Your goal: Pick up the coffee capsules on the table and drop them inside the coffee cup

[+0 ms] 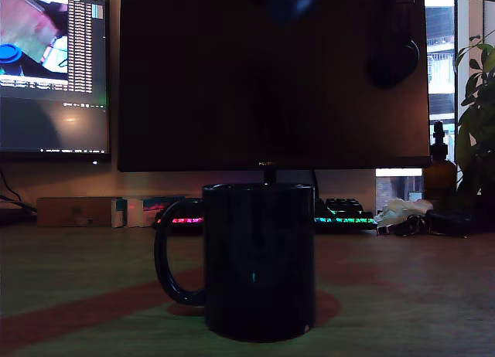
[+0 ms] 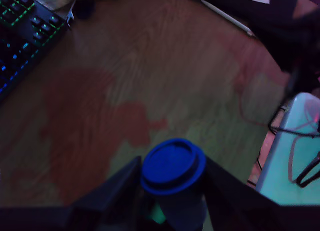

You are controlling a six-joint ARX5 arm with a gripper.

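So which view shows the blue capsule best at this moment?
The wrist view. The blue capsule sits sharp and close between the fingers of the gripper, its round flat face toward the camera. The exterior view gives only a blurred blue patch at the top edge, above the coffee cup.

navy mug (image 1: 259,260) upright, blue capsule (image 2: 173,167) between fingers (image 2: 122,183)

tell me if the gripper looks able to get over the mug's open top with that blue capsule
Probably yes. The gripper is shut on the blue capsule, held above the table. In the exterior view nothing stands over the mug, though its opening isn't visible.
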